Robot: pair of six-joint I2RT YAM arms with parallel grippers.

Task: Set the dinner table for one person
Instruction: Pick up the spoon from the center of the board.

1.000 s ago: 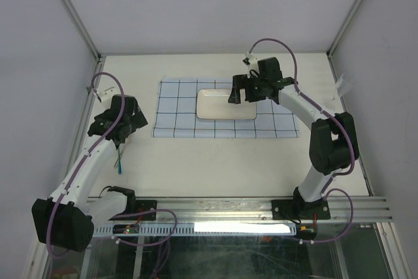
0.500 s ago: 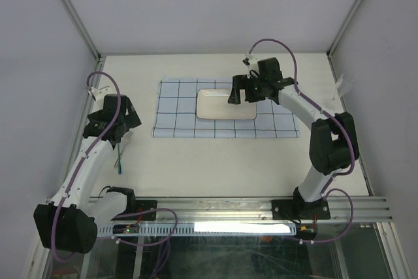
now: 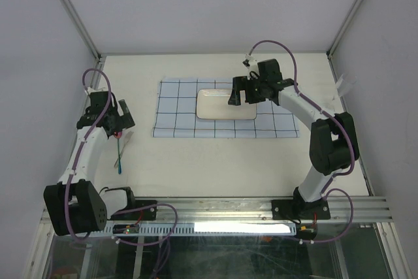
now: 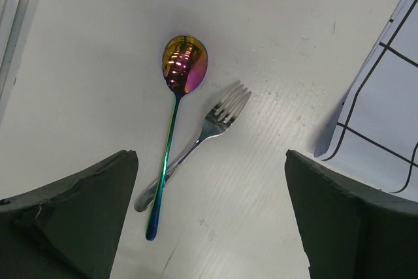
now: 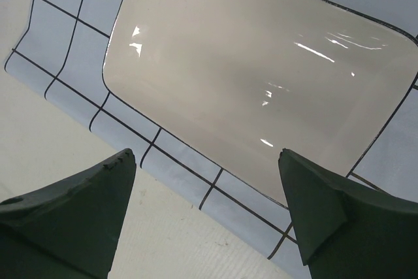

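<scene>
While left tool (image 4: 209,161) gapes above spoon (image 4: 185,63), right tool (image 5: 206,158) gapes above plate (image 5: 261,76).

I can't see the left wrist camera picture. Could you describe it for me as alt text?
A rainbow-tinted spoon and a silver fork lie on the cream table, handles crossing, framed by the two dark fingers of the open left pincer. A corner of a pale-blue grid-lined cloth shows at the right edge.
</scene>
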